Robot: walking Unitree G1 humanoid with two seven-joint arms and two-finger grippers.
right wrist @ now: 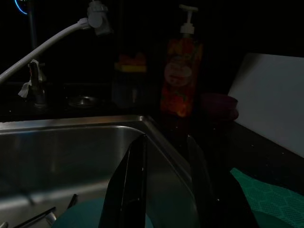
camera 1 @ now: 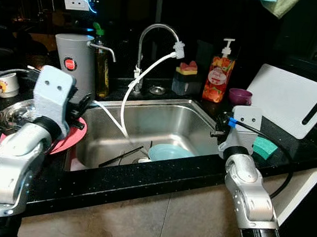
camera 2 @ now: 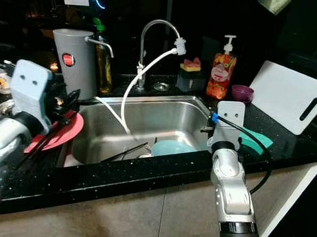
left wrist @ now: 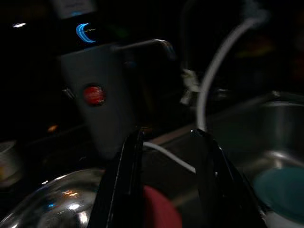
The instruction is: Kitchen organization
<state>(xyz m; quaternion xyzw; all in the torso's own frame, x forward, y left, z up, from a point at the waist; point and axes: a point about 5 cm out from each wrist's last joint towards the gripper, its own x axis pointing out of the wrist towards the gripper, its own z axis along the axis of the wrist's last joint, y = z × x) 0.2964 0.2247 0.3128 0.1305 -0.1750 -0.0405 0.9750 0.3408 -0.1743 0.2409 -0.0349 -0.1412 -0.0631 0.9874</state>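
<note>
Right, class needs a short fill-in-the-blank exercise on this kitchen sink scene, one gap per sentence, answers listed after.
1. The light blue bowl lies inside the ____.
2. The left pincer hovers over a ____ plate left of the basin.
3. The white cutting board leans at the counter's ____ end.
4. A white ____ runs from the faucet spout down into the basin.

Missing words: sink; red; right; hose

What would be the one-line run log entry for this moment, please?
left end effector: open, empty, above red plate | right end effector: open, empty, at sink right corner | teal bowl: in sink
</note>
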